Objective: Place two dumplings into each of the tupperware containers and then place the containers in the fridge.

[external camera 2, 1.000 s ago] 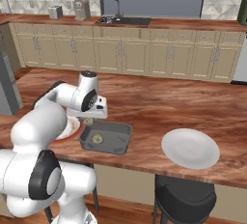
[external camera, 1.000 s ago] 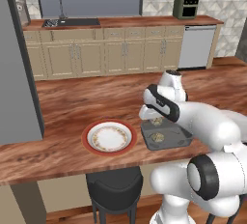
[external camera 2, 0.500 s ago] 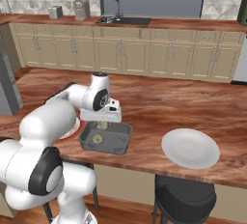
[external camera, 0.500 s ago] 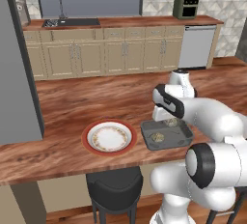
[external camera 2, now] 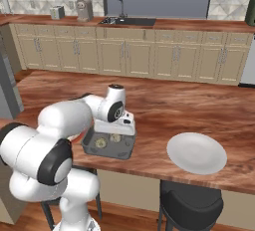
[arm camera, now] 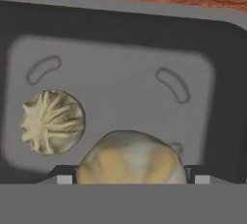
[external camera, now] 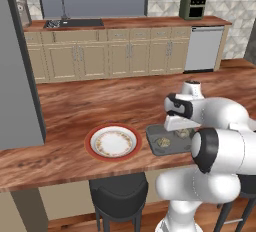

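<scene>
A dark grey tupperware container (external camera: 153, 137) (external camera 2: 89, 148) (arm camera: 120, 20) lies on the wooden counter near its front edge. One dumpling (arm camera: 52, 121) (external camera: 163, 141) (external camera 2: 100, 143) rests on the container's floor. My gripper (arm camera: 130, 175) (external camera: 179, 126) (external camera 2: 115, 130) hangs just above the container, pointing down, shut on a second dumpling (arm camera: 130, 154) (external camera 2: 115, 138) that fills the gap between its fingertips. The fridge (external camera: 17, 86) is the tall grey body at the left.
A red-rimmed plate (external camera: 113, 142) sits left of the container. Further right along the counter lies a round white plate (external camera 2: 196, 153). Black stools (external camera: 118, 192) (external camera 2: 191, 205) stand under the front edge. Cabinets, a sink (external camera: 74, 23) and a dishwasher (external camera: 202, 48) line the far wall.
My hand has travelled right from the edge of the red-rimmed plate to over the container, with the dumpling in its fingers. The container and plates have stayed put.
</scene>
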